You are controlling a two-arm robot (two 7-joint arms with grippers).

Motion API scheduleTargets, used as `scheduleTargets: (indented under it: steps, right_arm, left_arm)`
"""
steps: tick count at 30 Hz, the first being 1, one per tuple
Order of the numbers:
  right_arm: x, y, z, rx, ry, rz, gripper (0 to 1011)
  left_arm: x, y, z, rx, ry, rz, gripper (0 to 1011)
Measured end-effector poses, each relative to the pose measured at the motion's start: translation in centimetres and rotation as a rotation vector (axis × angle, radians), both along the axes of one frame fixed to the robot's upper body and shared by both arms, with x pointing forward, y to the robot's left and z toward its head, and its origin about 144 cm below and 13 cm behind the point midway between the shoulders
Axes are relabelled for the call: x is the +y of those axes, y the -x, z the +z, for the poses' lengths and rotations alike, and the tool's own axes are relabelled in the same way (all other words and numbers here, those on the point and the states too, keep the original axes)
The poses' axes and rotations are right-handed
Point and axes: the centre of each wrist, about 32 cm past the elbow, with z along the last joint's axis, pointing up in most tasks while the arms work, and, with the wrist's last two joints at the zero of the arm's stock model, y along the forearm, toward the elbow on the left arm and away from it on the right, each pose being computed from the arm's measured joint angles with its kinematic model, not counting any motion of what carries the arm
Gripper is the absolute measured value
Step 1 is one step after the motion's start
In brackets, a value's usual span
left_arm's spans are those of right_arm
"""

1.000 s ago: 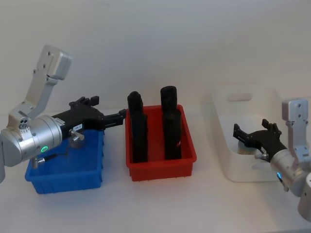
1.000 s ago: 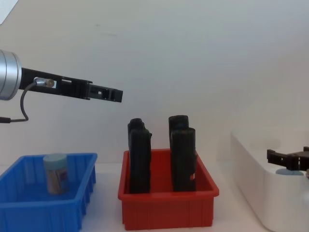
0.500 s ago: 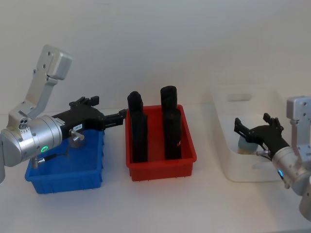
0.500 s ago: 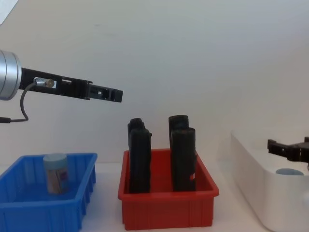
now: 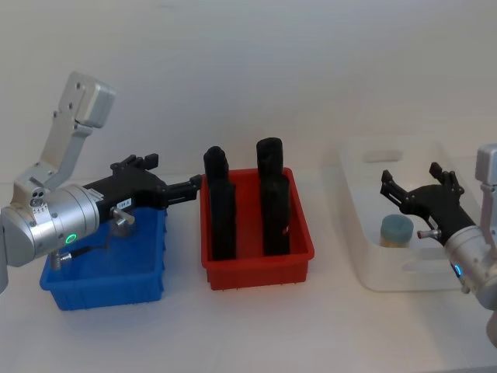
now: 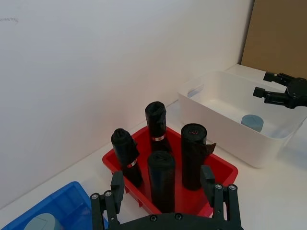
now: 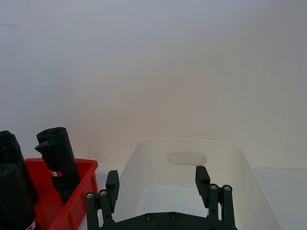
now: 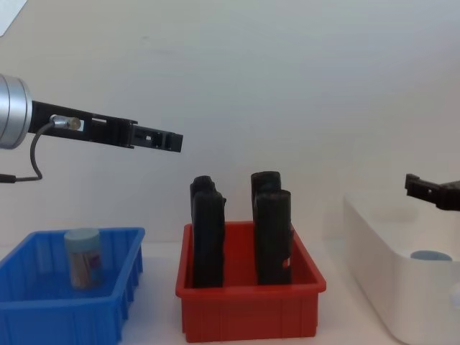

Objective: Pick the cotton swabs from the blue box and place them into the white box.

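Observation:
One jar of cotton swabs (image 5: 396, 231), pale blue lid up, stands on the floor of the white box (image 5: 404, 277); its lid also peeks over the rim (image 8: 431, 256). My right gripper (image 5: 410, 177) hangs open just above that jar, holding nothing. A second jar (image 8: 83, 257) stands in the blue box (image 8: 65, 316), and the left wrist view catches its lid (image 6: 41, 223). My left gripper (image 8: 169, 140) is open, held high over the blue box's right end, pointing toward the red bin.
A red bin (image 5: 256, 270) with several tall black upright rolls (image 5: 220, 203) sits between the blue box (image 5: 101, 291) and the white box. A white wall stands close behind. Bare table lies in front of the boxes.
My right gripper has risen up and back out of the white box, leaving the jar standing inside. The left arm has not moved.

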Motion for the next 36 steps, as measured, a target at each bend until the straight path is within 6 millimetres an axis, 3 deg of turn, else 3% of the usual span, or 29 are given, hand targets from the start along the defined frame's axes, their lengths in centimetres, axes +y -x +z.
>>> scheduleTargets:
  steps: [15, 36]
  right_arm:
    - [0.0, 0.8, 0.4, -0.018, -0.001, 0.005, 1002]
    - [1.2, 6.1, 1.1, -0.003, 0.029, 0.07, 1002]
  left_arm:
    - [-0.4, 0.2, -0.5, -0.015, -0.005, 0.01, 1004]
    - [-5.0, 2.8, -6.3, -0.199, -0.043, 0.102, 1004]
